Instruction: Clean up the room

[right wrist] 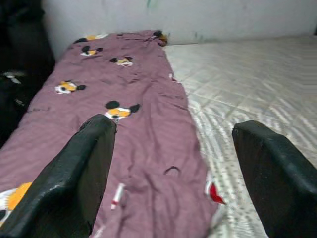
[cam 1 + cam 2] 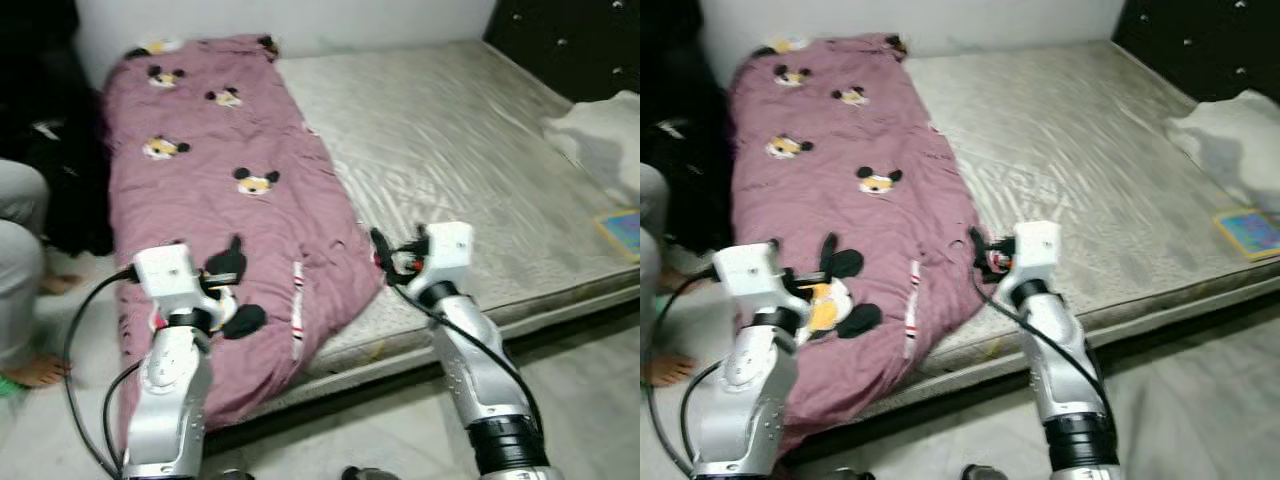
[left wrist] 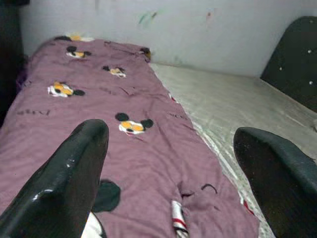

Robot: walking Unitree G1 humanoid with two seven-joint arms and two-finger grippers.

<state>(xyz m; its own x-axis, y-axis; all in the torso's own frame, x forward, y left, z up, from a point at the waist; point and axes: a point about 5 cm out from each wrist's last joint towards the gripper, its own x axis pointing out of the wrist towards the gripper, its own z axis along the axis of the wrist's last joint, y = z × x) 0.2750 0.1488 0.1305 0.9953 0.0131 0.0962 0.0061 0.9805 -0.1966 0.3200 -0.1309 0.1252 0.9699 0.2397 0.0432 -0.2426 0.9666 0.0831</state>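
A mauve blanket [image 2: 220, 190] printed with cartoon mice covers the left strip of a bare grey mattress [image 2: 470, 150] and hangs over its front edge. My left gripper [image 2: 235, 290] is open just above the blanket's near end, its fingers [image 3: 69, 178] spread wide over the fabric. At the blanket's right border, near the mattress front edge, my right gripper [image 2: 385, 258] is also open. In the right wrist view its fingers [image 1: 74, 178] frame the blanket [image 1: 133, 124] and the mattress [image 1: 247, 84]. Neither holds anything.
A seated person's legs [image 2: 20, 250] and bare foot [image 2: 35, 372] are at the left, beside dark clothes [image 2: 60, 150]. A black headboard [image 2: 560, 40], a white cloth [image 2: 600, 135] and a colourful book [image 2: 625, 230] are at the mattress's right end. Pale floor [image 2: 590, 400] lies in front.
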